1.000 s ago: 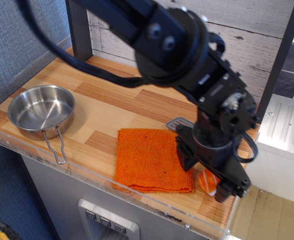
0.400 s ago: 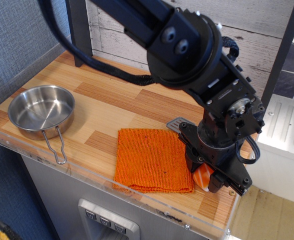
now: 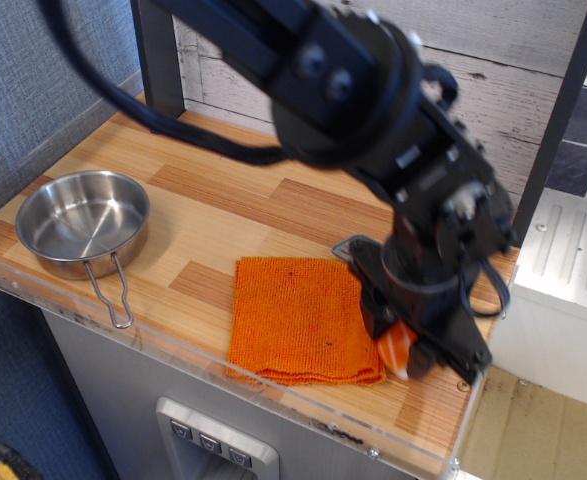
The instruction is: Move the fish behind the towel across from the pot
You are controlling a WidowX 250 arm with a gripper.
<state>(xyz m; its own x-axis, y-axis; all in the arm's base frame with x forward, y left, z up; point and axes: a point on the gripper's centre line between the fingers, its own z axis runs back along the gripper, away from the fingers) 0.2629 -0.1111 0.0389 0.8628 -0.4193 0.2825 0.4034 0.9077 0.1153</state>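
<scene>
The fish [image 3: 394,350], orange with white stripes, shows between my gripper's [image 3: 401,342] two black fingers at the towel's right front corner, low over the table; whether it rests on the surface I cannot tell. The fingers close against its sides. The orange knitted towel [image 3: 301,320] lies flat at the table's front middle, just left of the gripper. The shiny steel pot [image 3: 81,219] sits at the far left, its wire handle pointing to the front edge. The arm hides most of the fish and the table behind it.
The grey blade of a spatula [image 3: 355,246] pokes out behind the towel, under the arm. A clear rim [image 3: 173,345] runs along the table's front edge. A dark post [image 3: 159,60] stands at the back left, before a white plank wall.
The gripper has shifted a little left and back, towards the towel's right edge, and the fish has moved with it. The arm is motion-blurred now.
</scene>
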